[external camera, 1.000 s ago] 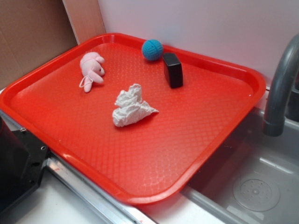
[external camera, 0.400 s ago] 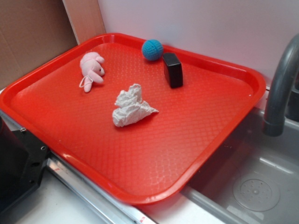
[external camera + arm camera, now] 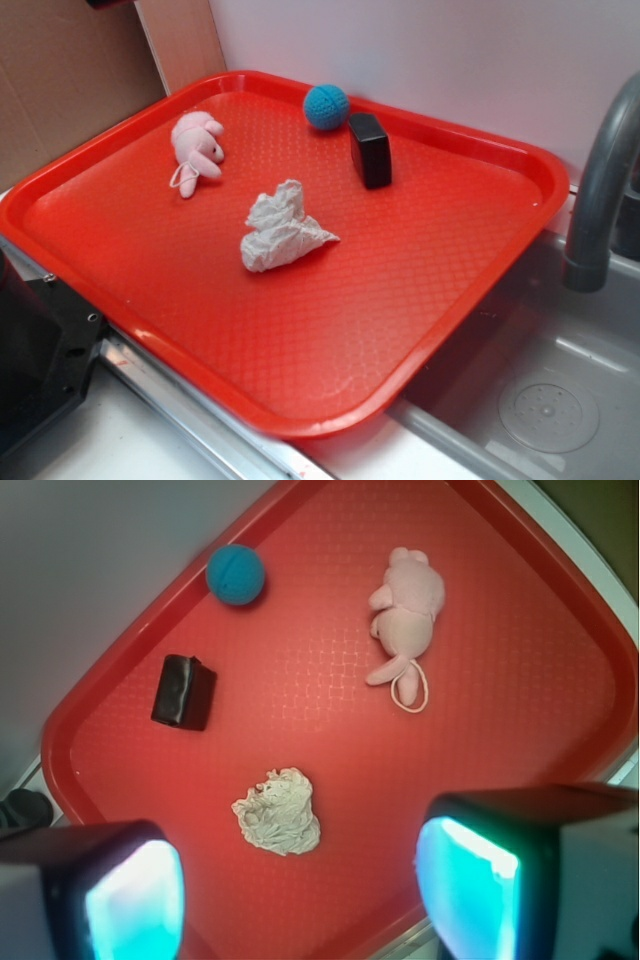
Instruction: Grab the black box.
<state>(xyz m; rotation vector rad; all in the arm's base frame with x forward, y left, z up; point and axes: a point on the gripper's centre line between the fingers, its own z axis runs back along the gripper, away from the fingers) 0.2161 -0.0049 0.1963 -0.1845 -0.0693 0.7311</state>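
The black box [image 3: 370, 150] stands upright near the far edge of the red tray [image 3: 400, 300], just right of the teal ball [image 3: 326, 106]. Seen from the wrist, the black box [image 3: 183, 692] lies at the left, well ahead of my gripper [image 3: 300, 895]. The gripper hangs high above the tray [image 3: 500, 730], open, its two lit teal pads [image 3: 135, 900] wide apart with nothing between them. In the exterior view only a dark sliver of the arm [image 3: 110, 3] shows at the top left edge.
A crumpled white tissue [image 3: 280, 230] lies mid-tray, directly ahead of the gripper in the wrist view [image 3: 279, 811]. A pink plush bunny [image 3: 197, 148] sits at the far left. A grey faucet [image 3: 600, 180] and sink [image 3: 540, 400] are on the right, cardboard [image 3: 60, 80] behind.
A dark bit of the arm has come into the top left edge of the exterior view. The things on the tray have not moved.
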